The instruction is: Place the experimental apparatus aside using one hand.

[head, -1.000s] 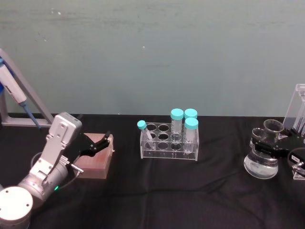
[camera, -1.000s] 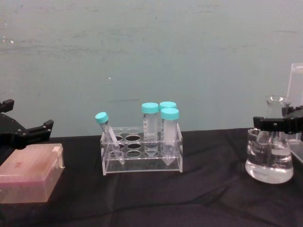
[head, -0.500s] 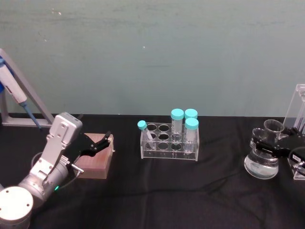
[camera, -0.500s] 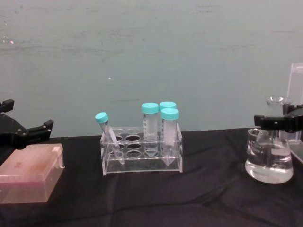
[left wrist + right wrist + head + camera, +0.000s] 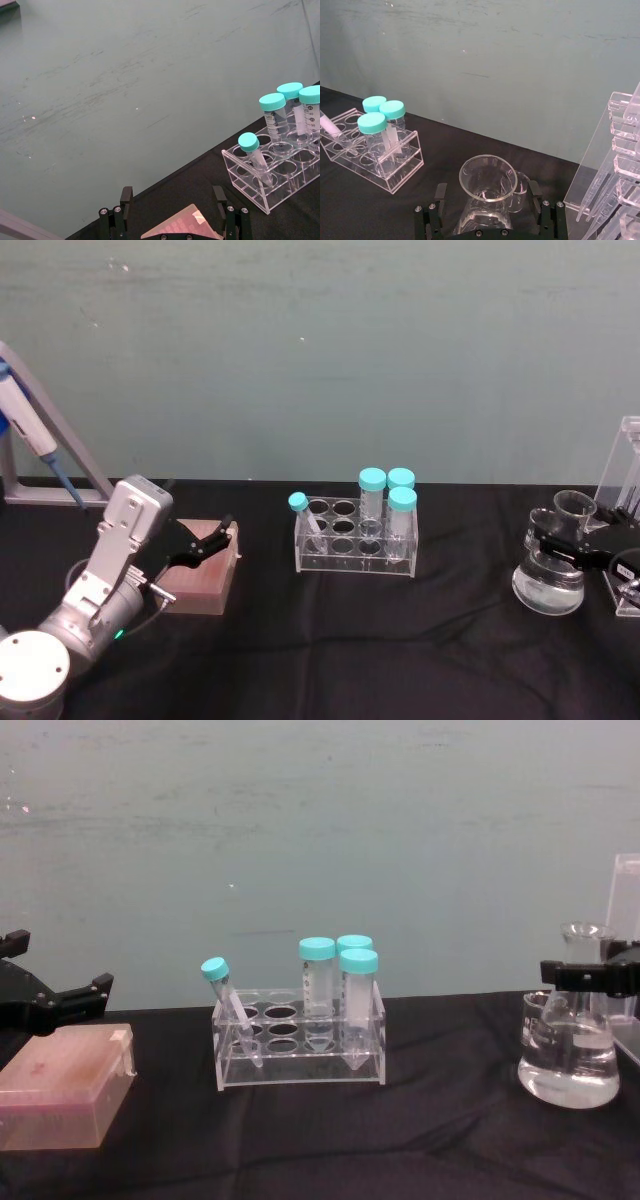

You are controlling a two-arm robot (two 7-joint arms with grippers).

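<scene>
Right gripper (image 5: pixel 572 540) at the neck of the conical flask (image 5: pixel 548 585), fingers (image 5: pixel 434 210) spread wide on either side of the glass, not pressing on it. Flask standing upright on the worktop (image 5: pixel 330 640), well to the right of the tube rack (image 5: pixel 355 545), a shallow pool of clear liquid in its broad round base, narrow neck flaring to an open rim. A small glass beaker (image 5: pixel 536 1016) just behind the flask, touching or nearly so; cannot tell which. Tall acrylic stand (image 5: pixel 625 475) just right of the flask and behind it, clear and angular, thin plastic pipettes (image 5: pixel 592 200) hanging in its slots.

Left gripper (image 5: pixel 205 545) well left of the rack, idle, open wide above a flat pink box (image 5: pixel 205 580) with a glossy lid.

Rack itself clear acrylic, square-edged, rows of round holes; three teal-capped tubes (image 5: pixel 388 510) upright at its right end, a slimmer one (image 5: pixel 305 520) leaning at its left.

Worktop draped in matte black cloth, faintly wrinkled. Plain grey-green wall (image 5: pixel 320 350) behind, lightly scuffed. A blue-and-white pipette (image 5: pixel 30 435) on a sloped grey holder far left of the rack. Open black cloth between rack and flask, and along the near edge in front of the rack.
</scene>
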